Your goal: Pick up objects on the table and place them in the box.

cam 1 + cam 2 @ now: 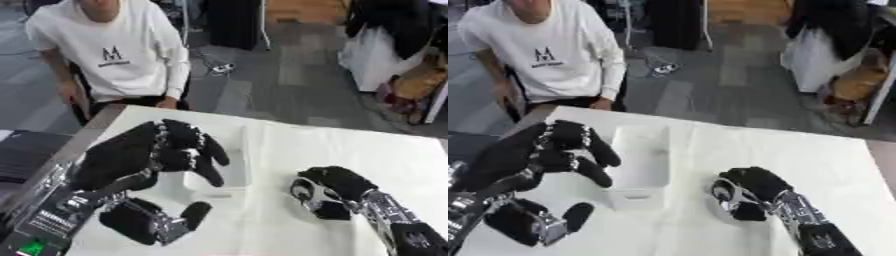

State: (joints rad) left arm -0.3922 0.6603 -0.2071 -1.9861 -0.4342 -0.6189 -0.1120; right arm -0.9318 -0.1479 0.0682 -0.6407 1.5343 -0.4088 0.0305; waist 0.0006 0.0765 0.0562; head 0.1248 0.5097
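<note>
A white open box (645, 150) lies lengthwise on the white table, left of centre, and I see nothing inside it. My left hand (131, 155) hangs raised over the box's left side. Its fingers (197, 155) droop down toward the box and its thumb (192, 214) stands well apart below, with nothing between them. My right hand (331, 190) rests on the table to the right of the box, fingers curled under into a fist. A grey-white object with a dark round ring shows in it. No other loose object is visible on the table.
The white table cloth (350, 150) stretches right and behind the right hand. The table's left edge (83, 135) runs diagonally, with a dark flat thing (22, 157) beyond it. The floor lies past the far edge.
</note>
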